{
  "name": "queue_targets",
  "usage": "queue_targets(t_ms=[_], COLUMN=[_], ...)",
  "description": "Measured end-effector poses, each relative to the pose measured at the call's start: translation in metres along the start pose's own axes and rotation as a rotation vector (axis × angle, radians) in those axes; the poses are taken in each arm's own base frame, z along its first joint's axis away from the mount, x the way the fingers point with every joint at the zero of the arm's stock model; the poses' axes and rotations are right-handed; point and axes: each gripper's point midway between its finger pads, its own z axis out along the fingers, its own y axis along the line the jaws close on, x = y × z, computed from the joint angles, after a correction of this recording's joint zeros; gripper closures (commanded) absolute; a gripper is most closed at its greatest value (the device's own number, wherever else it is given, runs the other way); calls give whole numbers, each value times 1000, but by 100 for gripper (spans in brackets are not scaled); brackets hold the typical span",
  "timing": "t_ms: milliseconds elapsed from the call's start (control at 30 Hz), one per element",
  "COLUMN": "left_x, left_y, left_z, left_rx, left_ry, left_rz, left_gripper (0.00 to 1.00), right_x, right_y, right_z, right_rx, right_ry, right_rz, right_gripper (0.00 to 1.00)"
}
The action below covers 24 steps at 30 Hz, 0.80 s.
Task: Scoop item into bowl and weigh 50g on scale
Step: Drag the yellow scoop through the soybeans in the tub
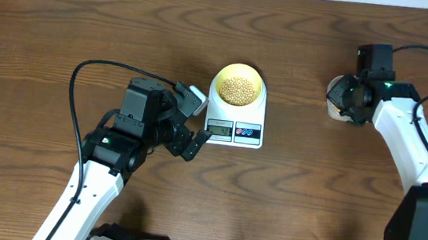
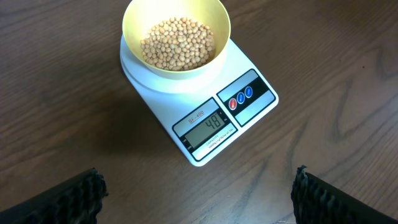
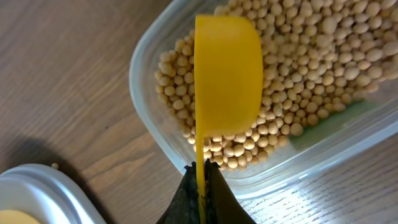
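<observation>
The pale yellow bowl (image 1: 239, 75) (image 2: 132, 25) stands on the white scale (image 1: 256, 112) (image 2: 168, 93) and holds a heap of tan beans (image 1: 238, 89) (image 2: 177, 45). The scale's display (image 2: 209, 127) reads 48. My left gripper (image 1: 196, 122) (image 2: 198, 186) is open, high over the bare wood just in front of the scale, with nothing between its fingers (image 2: 81, 199). My right gripper (image 1: 344, 97) (image 3: 201, 171) is shut on the thin handle of a yellow scoop (image 3: 227, 74). The scoop's cup hangs over the beans (image 3: 311, 62) in the clear tub (image 3: 140, 81). Its inside does not show.
In the overhead view the tub (image 1: 331, 108) is mostly hidden under the right wrist, at the table's right. A white-rimmed round object (image 3: 37, 193) lies at the lower left of the right wrist view, with a stray bean (image 3: 55, 166) beside it. Bare wood surrounds the scale.
</observation>
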Motion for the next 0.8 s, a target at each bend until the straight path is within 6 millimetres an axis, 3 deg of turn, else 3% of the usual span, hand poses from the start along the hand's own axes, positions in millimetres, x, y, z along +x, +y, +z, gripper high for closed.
queue_targets(t_ms=[433,667,800], left_x=[0,0,0], left_y=[0,0,0], left_z=[0,0,0], left_rx=[0,0,0], left_ry=[0,0,0], left_rz=[0,0,0], left_gripper=[2,2,2], right_x=[4,-1,-4], right_y=[3,5,-8], right_z=[-3,-39,-56], right_rx=[-23,-70,-66], right_ry=[20,-17,-27], right_rz=[5,15,40], right_gripper=[99,99,99])
